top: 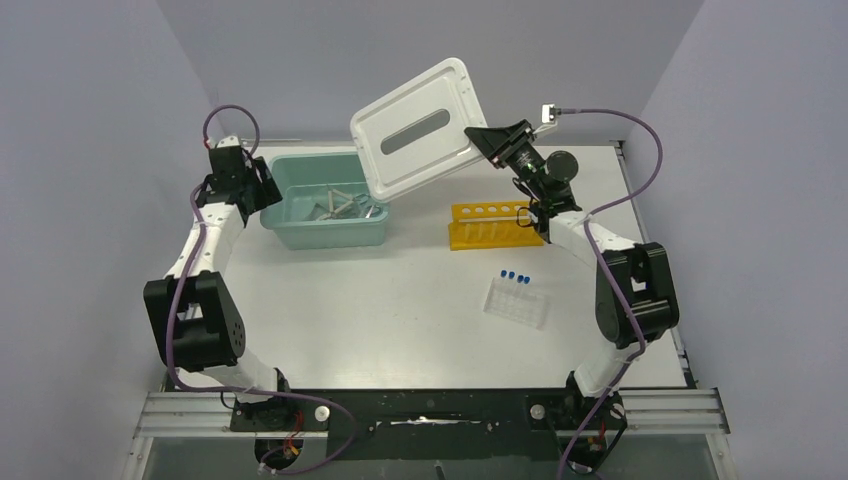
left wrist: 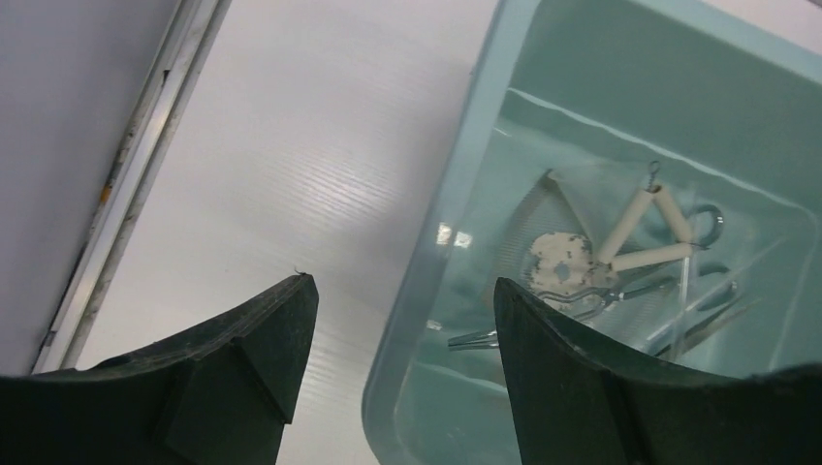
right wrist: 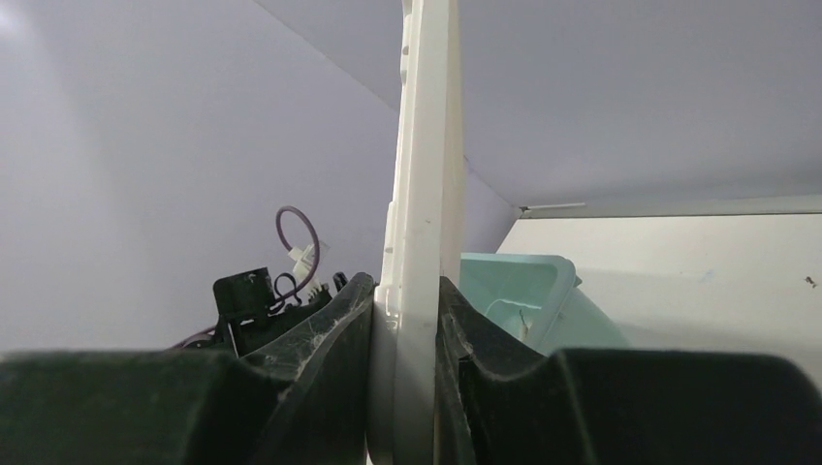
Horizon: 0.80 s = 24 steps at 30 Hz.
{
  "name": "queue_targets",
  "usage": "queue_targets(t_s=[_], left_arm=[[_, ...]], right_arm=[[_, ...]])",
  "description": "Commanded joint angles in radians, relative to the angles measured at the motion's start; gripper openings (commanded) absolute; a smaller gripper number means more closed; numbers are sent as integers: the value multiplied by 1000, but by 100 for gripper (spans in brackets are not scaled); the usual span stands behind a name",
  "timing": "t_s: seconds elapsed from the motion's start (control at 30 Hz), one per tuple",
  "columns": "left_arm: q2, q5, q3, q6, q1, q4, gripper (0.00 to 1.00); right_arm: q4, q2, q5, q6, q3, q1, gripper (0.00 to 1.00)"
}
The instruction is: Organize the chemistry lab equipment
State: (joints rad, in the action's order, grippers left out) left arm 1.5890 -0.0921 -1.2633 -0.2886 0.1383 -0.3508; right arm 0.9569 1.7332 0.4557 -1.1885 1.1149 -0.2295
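The right claw (right wrist: 407,320) is clenched on the edge of the translucent white lid (top: 420,128), holding it raised and tilted by the right end of the teal tub (top: 330,232); the left claw (left wrist: 402,291) is released, jaws wide, at the tub's left wall, one finger (left wrist: 262,339) over the bare worktop (top: 400,300) and the other over the tub's inside, grasping nothing; whether it touches the rim cannot be told; inside the tub lie small loose items in a jumble: a white disc (left wrist: 560,257), a wire triangle sleeved in white tubes (left wrist: 645,232), metal scissor-like forceps (left wrist: 582,295) and thin metal tweezers (left wrist: 712,315); right of the tub a yellow rack (top: 490,222) stands on the worktop; nearer the arms, blue-capped tubes (top: 515,277) stand in a clear rack (top: 518,305).
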Motion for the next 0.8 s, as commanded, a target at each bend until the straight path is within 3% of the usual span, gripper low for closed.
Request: queue_targets(t_s=[0.0, 0.33, 0.77], left_arm=[[7, -103, -58, 57, 3, -22, 66], [36, -84, -50, 72, -29, -30, 33], [39, 20, -48, 41, -90, -61, 17]], right_arm=[[134, -106, 22, -25, 16, 30, 0], [166, -117, 30, -70, -3, 45, 0], [186, -126, 30, -95, -38, 59, 0]])
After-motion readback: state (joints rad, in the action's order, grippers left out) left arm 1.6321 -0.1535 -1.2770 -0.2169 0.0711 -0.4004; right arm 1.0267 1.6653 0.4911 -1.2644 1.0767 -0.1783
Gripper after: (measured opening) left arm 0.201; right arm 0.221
